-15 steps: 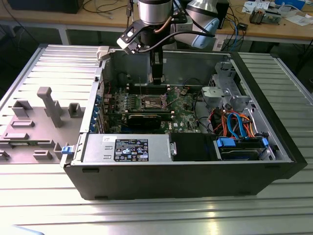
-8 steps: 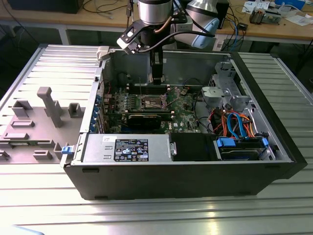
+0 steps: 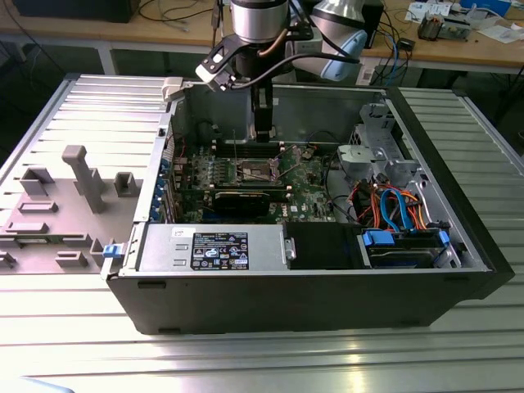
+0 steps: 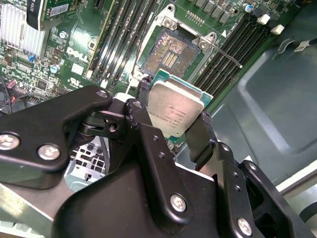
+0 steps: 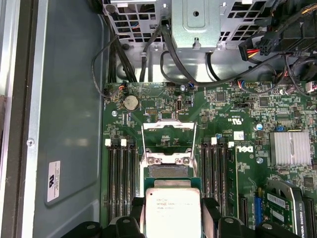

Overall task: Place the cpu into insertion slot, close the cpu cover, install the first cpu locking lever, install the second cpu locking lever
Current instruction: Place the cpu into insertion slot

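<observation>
**CPU clamped in the gripper, held over the open socket**

I have the gripper (image 4: 173, 106) shut on the cpu (image 5: 173, 214). One black finger (image 4: 141, 116) bears on each of two opposite edges, so the jaws stand only as far apart as the chip is wide. The dull silver top faces my wrist cameras. I judge the edge hold is meant to keep the contact face untouched, so the chip can go down flat.

The insertion slot (image 4: 168, 52) lies bare on the green motherboard (image 5: 237, 114), its dark centre exposed between the banks of memory slots (image 5: 121, 178). The cpu hangs above the board close to the slot and clear of it, not seated. How well the two line up I cannot tell from these angles.

The cpu cover (image 5: 168, 126) is swung up off the socket and stands at its far edge, which leaves the way down open. A thin wire lever (image 4: 229, 53) sticks out free beside the socket, and I read it as unlatched.

In the exterior view the arm reaches down into the open computer case (image 3: 286, 295), which lies on its side on the desk (image 3: 246, 360).
</observation>
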